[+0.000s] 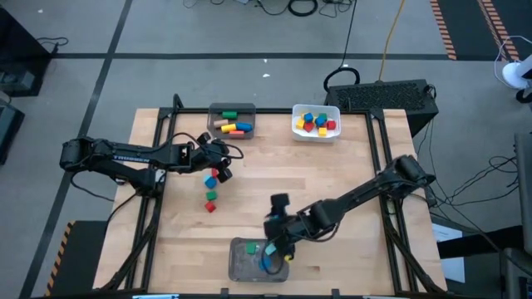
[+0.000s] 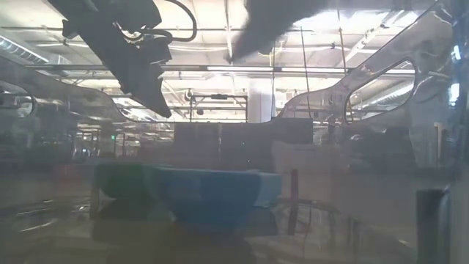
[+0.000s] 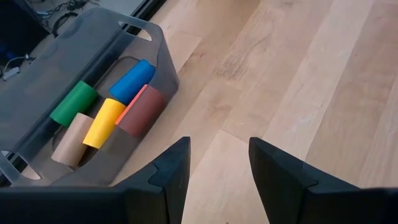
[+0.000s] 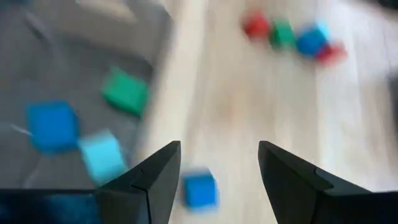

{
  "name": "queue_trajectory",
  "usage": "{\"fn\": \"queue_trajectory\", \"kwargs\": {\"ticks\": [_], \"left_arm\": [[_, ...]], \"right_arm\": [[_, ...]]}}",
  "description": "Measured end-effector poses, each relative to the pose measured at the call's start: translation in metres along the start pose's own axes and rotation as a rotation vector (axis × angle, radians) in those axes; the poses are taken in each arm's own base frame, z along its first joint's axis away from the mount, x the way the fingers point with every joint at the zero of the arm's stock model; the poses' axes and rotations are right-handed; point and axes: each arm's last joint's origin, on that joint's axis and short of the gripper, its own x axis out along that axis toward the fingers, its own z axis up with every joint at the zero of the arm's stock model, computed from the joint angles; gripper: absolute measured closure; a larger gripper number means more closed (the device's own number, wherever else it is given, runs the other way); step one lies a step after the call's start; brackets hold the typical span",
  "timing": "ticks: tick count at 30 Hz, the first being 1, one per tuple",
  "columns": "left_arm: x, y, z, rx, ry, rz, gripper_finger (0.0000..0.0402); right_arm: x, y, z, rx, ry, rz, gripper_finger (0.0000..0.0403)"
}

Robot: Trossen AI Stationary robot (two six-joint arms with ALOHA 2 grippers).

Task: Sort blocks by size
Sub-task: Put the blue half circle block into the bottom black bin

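Observation:
My left gripper [image 1: 221, 159] is open and empty over the table's left middle, near the far grey bin [image 1: 232, 121], which holds long blocks: green [image 3: 73, 102], blue [image 3: 132, 81], yellow [image 3: 104, 122], red [image 3: 142, 111] and tan [image 3: 69, 139]. My right gripper [image 1: 273, 247] is open over the near clear bin [image 1: 241, 264]. That bin holds a green block [image 4: 125, 91] and blue blocks [image 4: 51, 126]. A blurred blue block [image 4: 200, 190] shows between my right fingers, beside the bin wall, touching neither finger. Loose blocks [image 1: 211, 189] lie on the table by my left gripper.
A white bin [image 1: 316, 123] with several small cubes stands at the table's far edge, right of the grey bin. Bare wood lies between the loose blocks and the right arm. The low view looks through the near bin, past its blue block [image 2: 212, 194].

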Motion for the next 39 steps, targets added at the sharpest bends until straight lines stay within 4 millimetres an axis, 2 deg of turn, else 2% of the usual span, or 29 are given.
{"fn": "queue_trajectory", "kwargs": {"ticks": [6,10,17,21,25,31,39], "left_arm": [[0.0,0.0,-0.001,0.004,0.008,0.0,0.0235],[0.0,0.0,-0.001,0.004,0.009,-0.004,0.0235],[0.0,0.0,-0.001,0.004,0.009,-0.004,0.0235],[0.0,0.0,-0.001,0.004,0.008,-0.004,0.0235],[0.0,0.0,-0.001,0.003,0.008,-0.004,0.0235],[0.0,0.0,0.0,0.002,0.003,-0.004,0.0235],[0.0,0.0,0.0,0.001,0.003,-0.004,0.0235]], "right_arm": [[0.0,-0.017,-0.023,0.04,0.221,-0.076,0.0202],[0.015,-0.018,-0.041,0.061,0.261,0.0,0.0202],[0.047,-0.021,-0.069,0.11,0.181,0.137,0.0202],[0.058,-0.025,-0.076,0.11,0.091,0.181,0.0202],[0.066,-0.033,-0.088,0.127,0.078,0.181,0.0202],[0.073,-0.033,-0.092,0.146,0.003,0.272,0.0202],[0.087,-0.03,-0.099,0.122,0.007,0.266,0.0202]]}}
